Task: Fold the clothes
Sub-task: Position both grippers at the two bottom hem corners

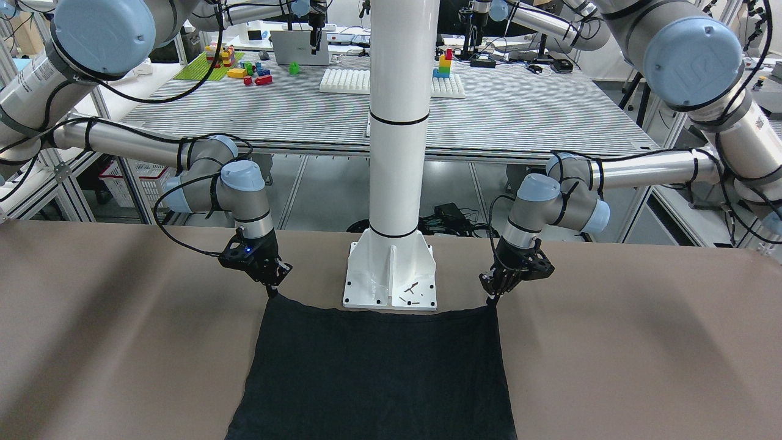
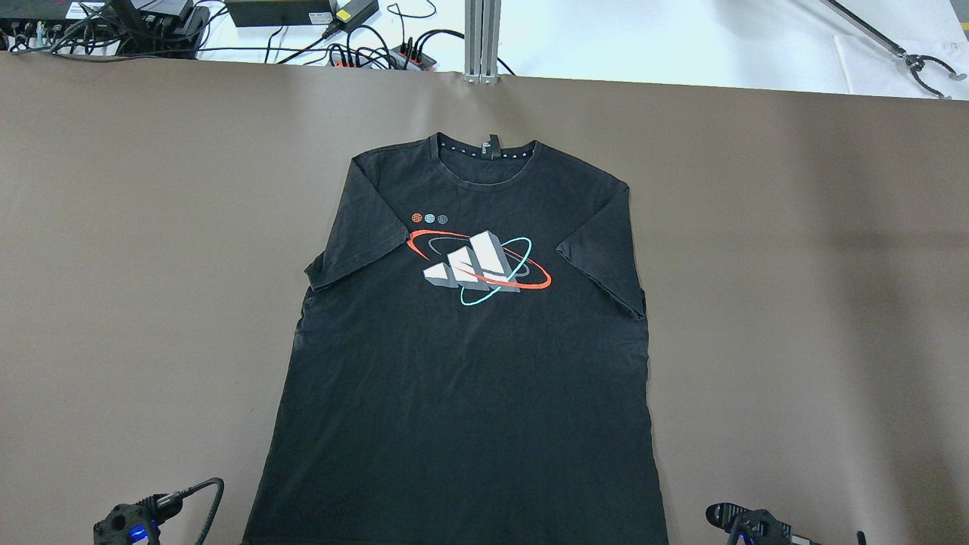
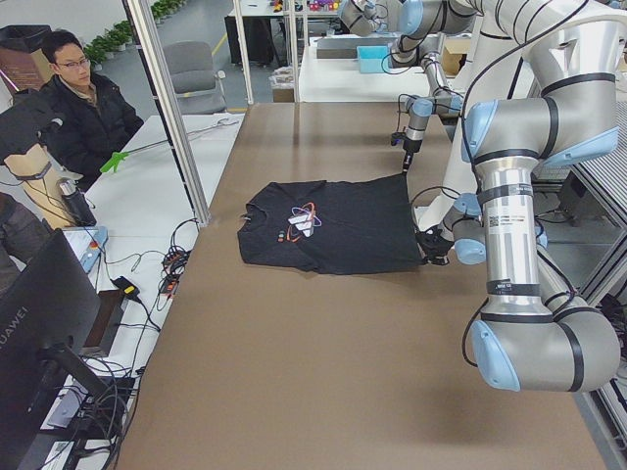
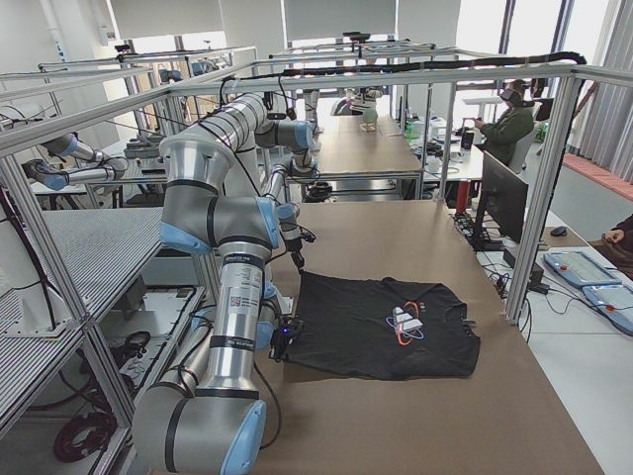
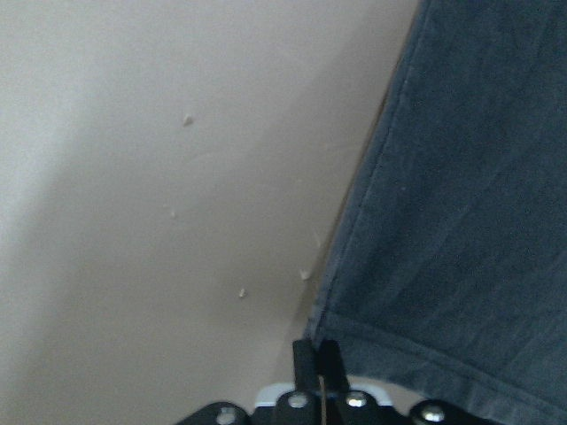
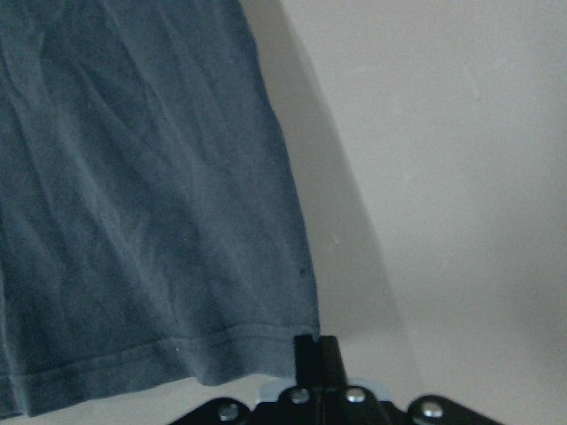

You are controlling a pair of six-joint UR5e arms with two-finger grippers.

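Both arms reach down from bent elbows with their wrists close to vertical, one on each side of the white pole base plate (image 1: pixel 366 287). The left tool (image 1: pixel 492 297) is pinched closed on one hem corner of a black short-sleeved fabric T-shirt (image 2: pixel 462 378). The right tool (image 1: pixel 272 291) is closed on the other hem corner. The T-shirt lies spread front-up on the brown surface (image 2: pixel 795 303), collar away from the robot and sleeves out, with a white, red and turquoise print on its chest. Its hem sags slightly between the held corners.

White pole (image 1: pixel 400 122) on brown table (image 1: pixel 91 336); seated person (image 3: pixel 83 113), monitor (image 3: pixel 39 313) nearby.
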